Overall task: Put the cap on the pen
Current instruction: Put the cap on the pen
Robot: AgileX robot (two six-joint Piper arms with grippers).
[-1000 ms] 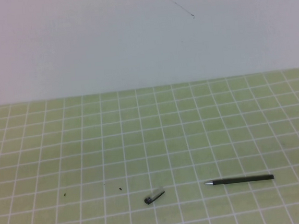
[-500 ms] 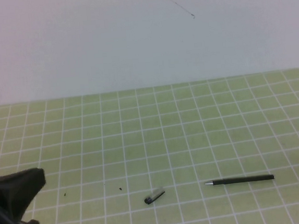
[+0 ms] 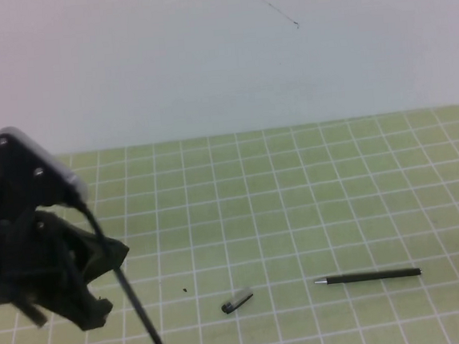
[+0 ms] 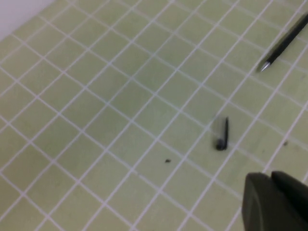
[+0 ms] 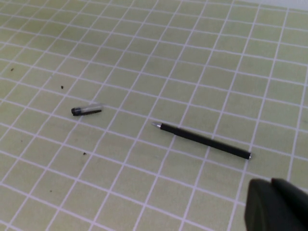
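- So the high view is where the change is showing: the left arm is swinging up into the picture at the left edge, way bigger than half a second ago and totally absent a second ago. The left gripper (image 3: 87, 293) is hanging above the mat, well left of everything, and I can't tell how its fingers are set
- Same view, the pen (image 3: 369, 276) is lying flat near the front right, silver tip pointing left toward the cap (image 3: 237, 302), which is sitting well apart from it. Neither one has budged, so I'm guessing the arm is heading for the cap first and capping hasn't really started
- The right gripper isn't showing up in the high view at all
- Left wrist view: the cap (image 4: 223, 134) and the pen (image 4: 284, 42) are both lying on the mat, untouched, with just a dark bit of gripper body in the corner
- Right wrist view: pen (image 5: 203, 140) and cap (image 5: 86, 110) lying apart, the right gripper hanging over the mat near the pen's blunt end, only a dark corner of it visible, fingers unknown
- Surface is a green grid mat (image 3: 296, 198) with a few dark specks, plain pale wall (image 3: 203, 53) behind
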